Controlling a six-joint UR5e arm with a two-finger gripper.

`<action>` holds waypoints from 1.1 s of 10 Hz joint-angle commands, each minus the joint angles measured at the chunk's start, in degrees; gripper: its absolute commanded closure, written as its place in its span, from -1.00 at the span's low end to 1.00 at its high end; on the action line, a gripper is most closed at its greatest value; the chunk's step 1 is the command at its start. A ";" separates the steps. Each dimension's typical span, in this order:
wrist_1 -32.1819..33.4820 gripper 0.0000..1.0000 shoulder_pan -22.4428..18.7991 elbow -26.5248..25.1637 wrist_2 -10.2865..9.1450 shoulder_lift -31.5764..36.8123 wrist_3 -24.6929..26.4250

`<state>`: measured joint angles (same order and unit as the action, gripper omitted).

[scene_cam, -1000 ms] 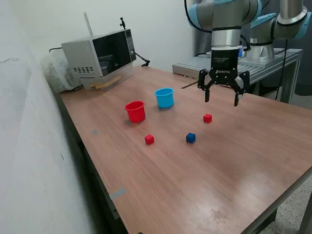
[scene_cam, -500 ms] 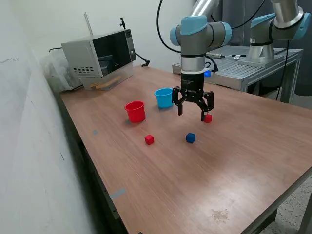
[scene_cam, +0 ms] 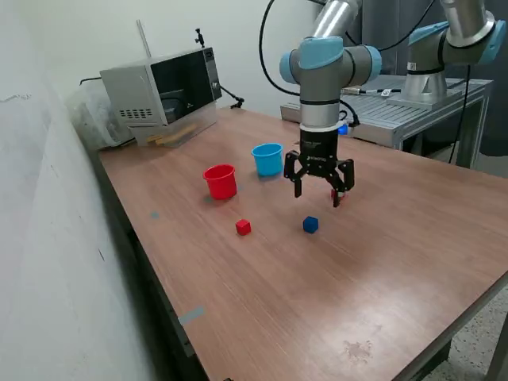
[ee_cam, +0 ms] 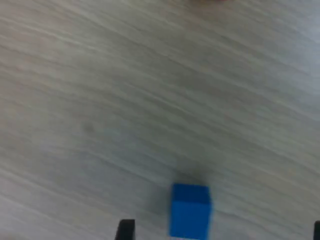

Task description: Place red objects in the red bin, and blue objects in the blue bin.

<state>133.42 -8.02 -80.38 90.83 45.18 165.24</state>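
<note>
Wood-grain laminate covers the counter (scene_cam: pixel 381 262), which runs from the wall side out toward the near edge. Going from the exterior view's left: a grey microwave (scene_cam: pixel 163 91) stands at the far corner of the counter. Next comes the red cup (scene_cam: pixel 221 181), upright, and in front of it, well apart, a red cube (scene_cam: pixel 243 227) lying alone on the wood. Just to the right of the red cup and a little farther back stands the light blue cup (scene_cam: pixel 268 159), also upright; the two cups are near each other but not touching.

Further right the arm hangs straight down with its claw (scene_cam: pixel 317 190) low over the counter, fingers spread wide and nothing between them. A dark blue cube (scene_cam: pixel 310 225) sits on the counter just in front of and below the claw, apart from the fingers. The second red cube (scene_cam: pixel 336 194) shows only as a sliver beside the claw's finger on the exterior view's right; whether the finger touches it cannot be told. A second robot base stands on a metal bench (scene_cam: pixel 413 111) behind, at the far right.

In the blurred wrist view the dark blue cube (ee_cam: pixel 189 210) lies on the wood between the two dark fingertips (ee_cam: pixel 125 230) at the frame's edge, closer to one of them and touching neither. Only one dark blue cube shows in either view
</note>
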 commanded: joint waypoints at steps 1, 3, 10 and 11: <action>0.18 -1.00 -2.35 1.45 -0.04 -2.10 0.00; 1.49 -1.00 -2.17 2.25 0.04 -3.25 0.09; 3.43 -1.00 -1.47 3.74 0.22 -6.06 0.61; 3.43 -1.00 -1.38 4.09 0.22 -6.24 0.61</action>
<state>136.48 -9.52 -76.91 91.04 39.51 165.82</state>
